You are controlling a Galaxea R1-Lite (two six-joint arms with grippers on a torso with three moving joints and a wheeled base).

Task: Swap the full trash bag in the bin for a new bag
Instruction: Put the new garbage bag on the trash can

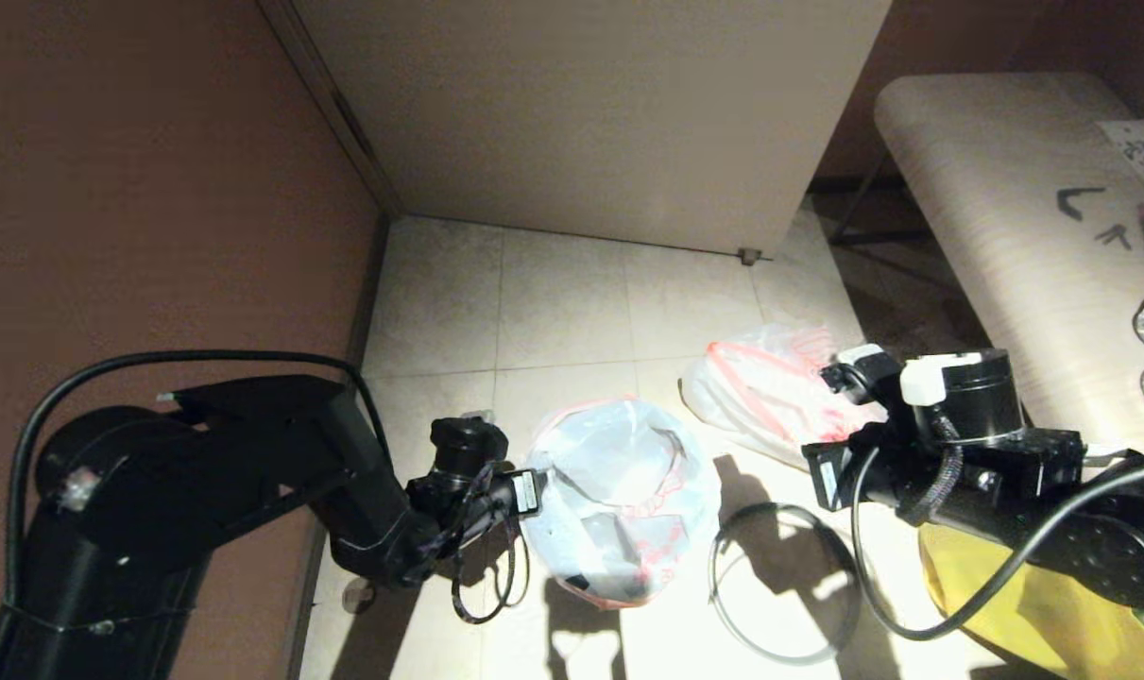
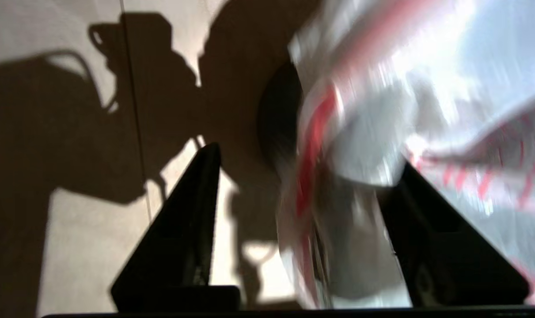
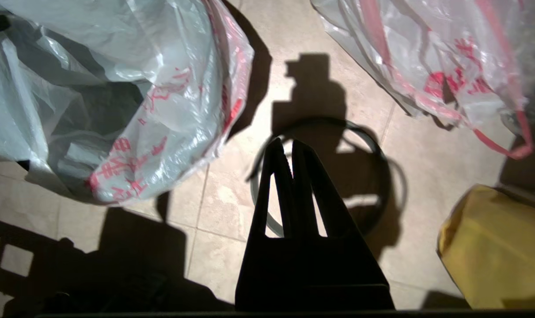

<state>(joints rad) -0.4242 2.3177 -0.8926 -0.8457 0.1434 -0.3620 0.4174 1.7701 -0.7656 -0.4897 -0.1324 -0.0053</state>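
left tool [image 2: 302, 176]: fingers spread wide, one finger [image 2: 430, 221] pressed against the plastic of the new bag [image 1: 614, 496], the other [image 2: 183, 229] out over bare floor; nothing pinched yet. the bag's red-edged rim falls between the two fingers in the left wrist view.

the new bag: draped over the bin [image 2: 276, 119], directly in front of the left tool; only a dark curve of the bin wall shows under the plastic.

right tool [image 3: 287, 152]: fingers nearly together, empty, poised above the grey hoop [image 1: 784, 581], which lies flat on the floor beside the bin on the right arm's side.

the full trash bag [image 1: 770, 382]: on the floor beyond the right tool, red drawstring loops trailing, apart from the bin.

yellow bag [image 3: 492, 247]: close beside the right tool, under that arm.

step in hand, as judged: seating the liner over the bin rim. advice: the left tool should close on the red-edged strip only, pull outward and down evenly, and avoid tearing the thin film; the hoop goes on after the rim is covered all round.
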